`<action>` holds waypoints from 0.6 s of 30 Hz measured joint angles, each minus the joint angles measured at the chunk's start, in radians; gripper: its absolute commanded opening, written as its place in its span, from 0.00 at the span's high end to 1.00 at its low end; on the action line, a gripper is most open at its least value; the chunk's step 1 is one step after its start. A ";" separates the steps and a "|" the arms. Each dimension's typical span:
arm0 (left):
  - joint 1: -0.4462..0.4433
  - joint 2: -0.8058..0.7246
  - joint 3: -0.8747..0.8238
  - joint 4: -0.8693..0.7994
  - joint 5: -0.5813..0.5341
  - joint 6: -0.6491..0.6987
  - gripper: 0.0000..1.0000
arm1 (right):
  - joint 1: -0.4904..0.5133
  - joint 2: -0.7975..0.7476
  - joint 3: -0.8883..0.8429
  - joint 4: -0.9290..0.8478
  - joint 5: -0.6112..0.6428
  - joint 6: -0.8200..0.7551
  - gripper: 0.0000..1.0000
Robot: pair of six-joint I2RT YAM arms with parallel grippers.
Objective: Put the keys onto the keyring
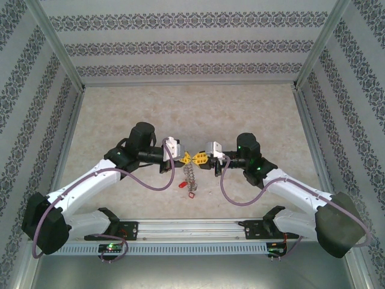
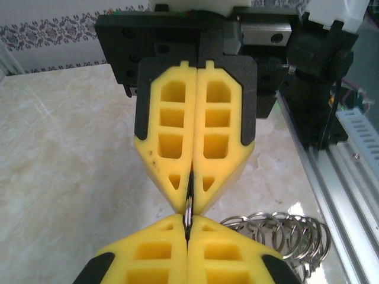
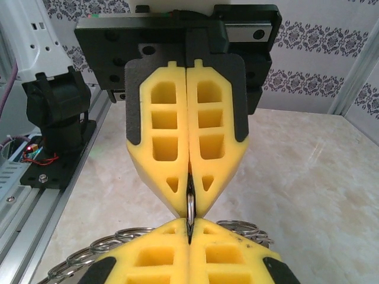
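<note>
My left gripper (image 1: 187,158) and right gripper (image 1: 201,159) meet tip to tip above the middle of the table. Both are shut on the same silvery ring, seen edge-on, of the keyring (image 2: 188,207). In the left wrist view my left gripper (image 2: 188,228) sits at the bottom, facing the right gripper (image 2: 190,198). The rest of the keyring's chain of rings (image 2: 284,234) trails to the right there, and hangs down toward the table in the top view (image 1: 188,173). Two small red tags lie at its lower end. The right wrist view shows the pinched ring (image 3: 190,207) and more rings (image 3: 89,254).
The marble-patterned table (image 1: 120,120) is walled by patterned panels. An aluminium rail (image 1: 192,229) with the arm bases runs along the near edge. Purple cables (image 1: 147,183) loop beside each arm.
</note>
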 measured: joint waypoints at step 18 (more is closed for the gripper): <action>0.000 0.135 0.280 -0.439 -0.050 0.010 1.00 | 0.007 -0.004 0.093 -0.266 0.055 -0.172 0.87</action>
